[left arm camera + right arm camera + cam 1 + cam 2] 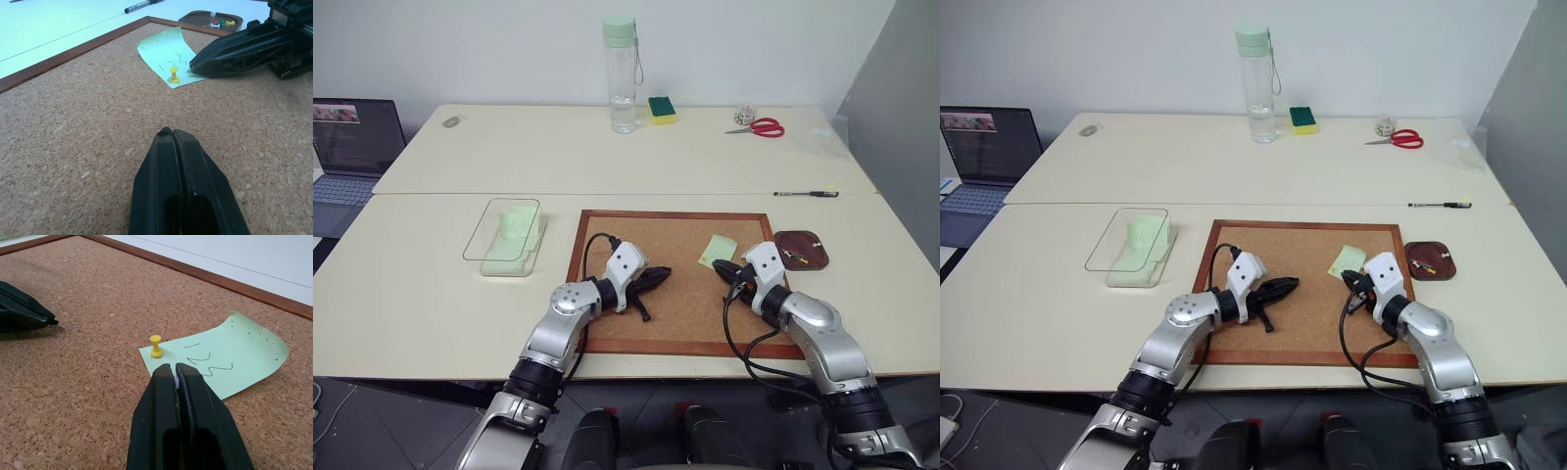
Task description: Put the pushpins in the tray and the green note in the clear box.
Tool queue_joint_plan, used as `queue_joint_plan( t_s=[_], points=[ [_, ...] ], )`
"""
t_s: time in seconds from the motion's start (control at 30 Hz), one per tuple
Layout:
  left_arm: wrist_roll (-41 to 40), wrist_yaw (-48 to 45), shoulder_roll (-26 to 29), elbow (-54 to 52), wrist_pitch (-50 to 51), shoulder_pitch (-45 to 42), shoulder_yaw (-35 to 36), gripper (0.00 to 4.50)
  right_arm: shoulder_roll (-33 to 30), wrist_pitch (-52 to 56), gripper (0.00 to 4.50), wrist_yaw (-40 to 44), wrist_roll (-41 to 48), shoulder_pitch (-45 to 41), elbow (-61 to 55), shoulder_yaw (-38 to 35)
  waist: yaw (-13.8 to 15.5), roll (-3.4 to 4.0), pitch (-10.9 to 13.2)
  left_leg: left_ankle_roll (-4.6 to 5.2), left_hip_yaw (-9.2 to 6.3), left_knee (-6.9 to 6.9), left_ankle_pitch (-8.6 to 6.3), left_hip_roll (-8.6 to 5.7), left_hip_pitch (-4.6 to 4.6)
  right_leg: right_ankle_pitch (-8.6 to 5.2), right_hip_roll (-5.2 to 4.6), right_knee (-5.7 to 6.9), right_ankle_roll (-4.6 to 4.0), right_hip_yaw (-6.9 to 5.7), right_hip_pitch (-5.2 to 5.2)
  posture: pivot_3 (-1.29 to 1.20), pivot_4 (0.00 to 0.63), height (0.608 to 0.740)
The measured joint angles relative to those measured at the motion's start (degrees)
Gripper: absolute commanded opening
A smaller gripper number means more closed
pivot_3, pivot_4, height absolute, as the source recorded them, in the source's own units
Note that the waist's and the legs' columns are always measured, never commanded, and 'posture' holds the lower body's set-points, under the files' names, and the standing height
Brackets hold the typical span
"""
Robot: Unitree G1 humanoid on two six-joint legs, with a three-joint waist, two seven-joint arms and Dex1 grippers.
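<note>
The green note (718,249) lies on the corkboard (675,214), held by a yellow pushpin (156,346) at one corner. My right gripper (174,368) is shut with its tips on the note's near edge, just short of that pin. A small pale speck shows between the tips; I cannot tell what it is. My left gripper (664,272) is shut and empty at the board's middle, pointing toward the note. The brown tray (801,250), right of the board, holds several pushpins (217,22). The clear box (504,235), left of the board, contains pale green paper notes.
A tall clear bottle (620,73), a sponge (662,109) and red scissors (759,127) stand at the table's far side. A pen (808,194) lies beyond the tray. A laptop (347,147) sits at the far left.
</note>
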Motion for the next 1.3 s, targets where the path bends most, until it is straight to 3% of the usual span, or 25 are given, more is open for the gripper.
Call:
queue_joint_plan(
  t_s=[0.57,1.0,1.3],
  points=[
    [0.01,0.0,-0.02,-0.13,0.19,0.05,-0.03,0.0,-0.05,0.56,0.02,-0.79,2.37,1.4,-7.46,-2.05,-0.07,0.0,0.0,0.0,0.01,0.0,0.0,0.0,0.01,0.0,0.02,0.01,0.0,0.01,-0.01,0.0,0.15,0.74],
    [0.01,-0.01,0.15,-0.4,0.34,0.21,-0.03,0.0,0.93,5.46,0.02,-19.14,-0.86,-1.31,-2.21,-13.68,-0.1,0.0,0.0,0.0,0.06,-0.02,0.0,-0.01,0.02,0.0,0.01,0.01,-0.01,0.06,-0.03,0.0,0.15,0.74],
    [0.02,-0.03,0.04,-0.31,0.34,0.13,-0.03,0.0,0.63,5.49,0.02,-22.78,-2.26,-6.71,5.69,-15.35,-0.16,0.01,0.0,0.0,0.09,-0.02,0.0,-0.02,0.02,0.0,0.01,0.01,0.0,0.09,-0.03,0.0,0.15,0.74]
  ],
)
